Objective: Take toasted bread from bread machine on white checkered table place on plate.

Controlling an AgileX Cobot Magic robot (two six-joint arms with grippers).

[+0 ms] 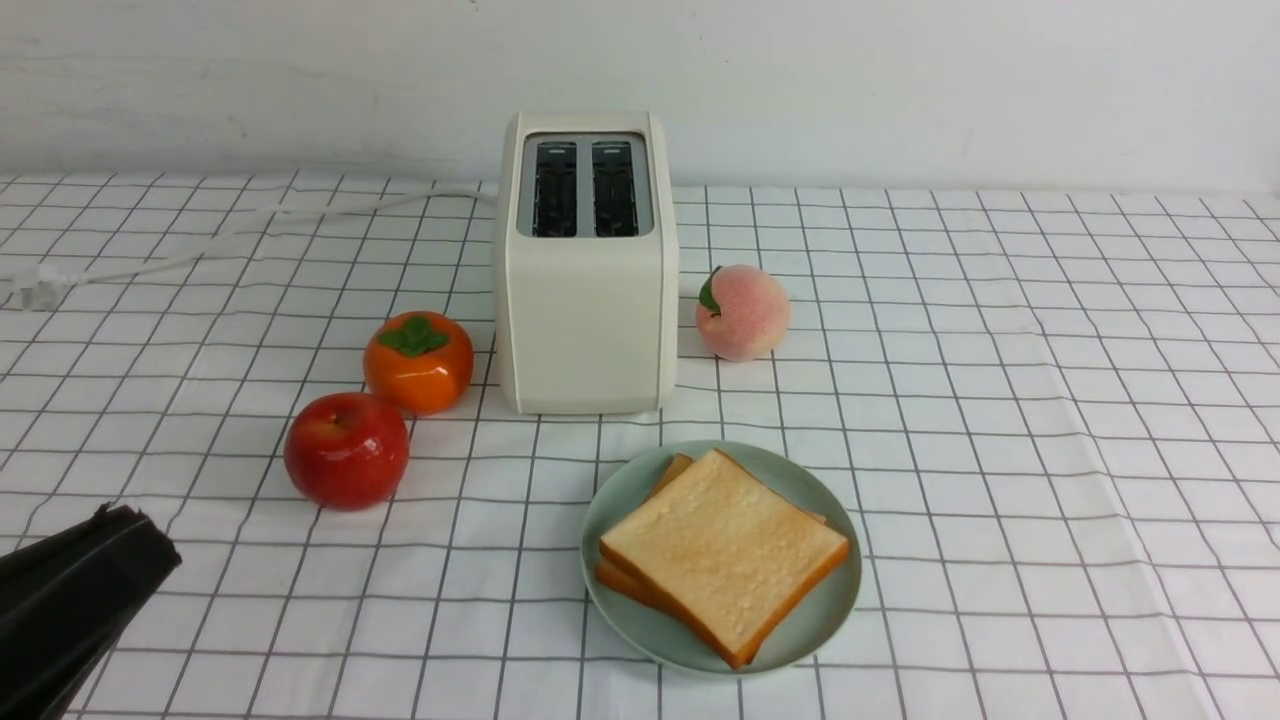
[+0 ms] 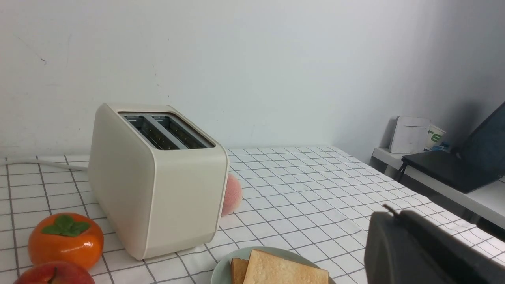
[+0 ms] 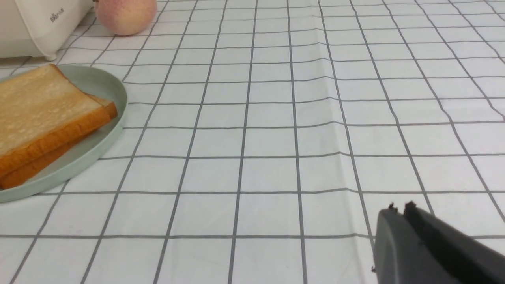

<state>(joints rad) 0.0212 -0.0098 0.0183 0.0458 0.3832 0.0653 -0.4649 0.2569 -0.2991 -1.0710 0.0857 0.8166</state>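
Two slices of toasted bread [image 1: 722, 552] lie stacked on the mint-green plate [image 1: 832, 620], which rests on the white checkered table [image 1: 1000, 450] in front of the bread machine [image 1: 587, 300]. Both toaster slots look dark and bare. The stack also shows in the left wrist view [image 2: 276, 272] and the right wrist view [image 3: 43, 114]. My left gripper [image 1: 135, 530] is shut with nothing in it, high above the near left corner, well left of the plate; its tip [image 2: 394, 215] shows in its own view. My right gripper [image 3: 399, 211] is shut and holds nothing, over bare cloth right of the plate; the front view does not show it.
An orange persimmon [image 1: 418, 360] and a red apple [image 1: 346, 450] sit left of the toaster, a peach [image 1: 742, 312] at its right. The toaster's white cord [image 1: 200, 245] trails to the far left. Beyond the table's right edge stands a side shelf with a laptop [image 2: 457, 165].
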